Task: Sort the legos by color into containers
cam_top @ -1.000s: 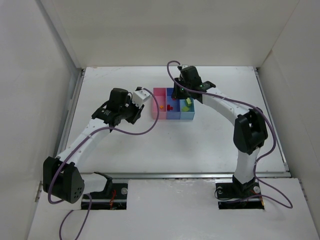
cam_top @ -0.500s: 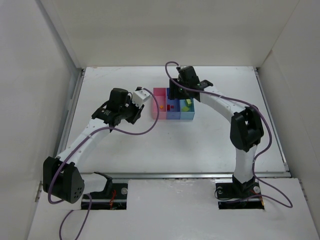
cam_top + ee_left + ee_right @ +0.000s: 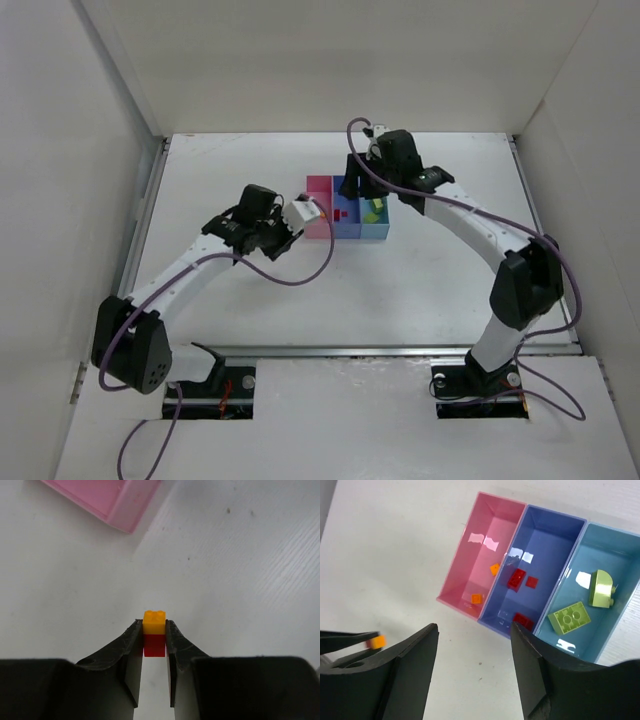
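as the left hand [image 3: 154,630] was clenched on an orange brick [image 3: 154,621] with a red brick [image 3: 154,646] directly under it, the pair hung over the table [image 3: 240,570], near a corner of the pink bin [image 3: 107,497] but outside it. the right hand [image 3: 472,635] was released, its jaws spread wide and holding nothing, poised above the tray. inside, two orange bits [image 3: 494,569] lay in the pink bin, red pieces [image 3: 516,578] in the blue bin [image 3: 555,535], and two yellow-green bricks [image 3: 570,616] in the cyan bin [image 3: 620,555].

the step in hand looked like delivering the held pair, and the catch was its two colours: dropped as one, it would be wrong in either bin. whether the two were truly stuck together could not be told. doing it well would probably mean having the free hand pinch the exposed orange brick and pull it off. each piece should then be carried over the middle of its matching bin, clear of the walls, and let go low so that so small a brick would not bounce out.
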`<state>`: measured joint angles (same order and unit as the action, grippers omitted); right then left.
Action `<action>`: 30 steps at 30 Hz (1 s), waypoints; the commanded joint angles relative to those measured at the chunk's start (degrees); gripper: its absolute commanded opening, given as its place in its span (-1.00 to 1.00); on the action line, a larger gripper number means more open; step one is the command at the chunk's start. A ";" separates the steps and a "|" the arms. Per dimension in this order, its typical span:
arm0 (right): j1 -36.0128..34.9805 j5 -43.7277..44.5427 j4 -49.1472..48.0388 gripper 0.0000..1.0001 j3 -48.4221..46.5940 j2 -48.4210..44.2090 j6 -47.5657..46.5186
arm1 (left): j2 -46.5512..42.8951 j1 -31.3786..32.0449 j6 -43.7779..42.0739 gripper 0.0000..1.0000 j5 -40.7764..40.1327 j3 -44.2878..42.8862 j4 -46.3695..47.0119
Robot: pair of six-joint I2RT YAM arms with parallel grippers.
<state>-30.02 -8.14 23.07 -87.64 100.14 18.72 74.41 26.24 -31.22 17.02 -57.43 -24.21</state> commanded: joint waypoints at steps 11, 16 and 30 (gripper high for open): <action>-1.00 -12.57 -8.01 0.30 10.72 -7.67 -2.10 | -2.86 5.31 -5.87 -1.00 4.31 2.68 1.00; -2.32 -29.11 -11.47 0.30 12.58 -9.43 -4.39 | -9.36 5.31 -6.66 -1.00 11.72 2.15 2.49; -5.75 -32.72 -13.40 0.30 10.82 -11.98 -1.41 | -12.89 5.31 -3.67 -1.00 18.32 -1.54 6.63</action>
<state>-35.94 -38.13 12.75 -74.35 88.95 16.78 61.32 31.42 -35.92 32.25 -56.31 -17.98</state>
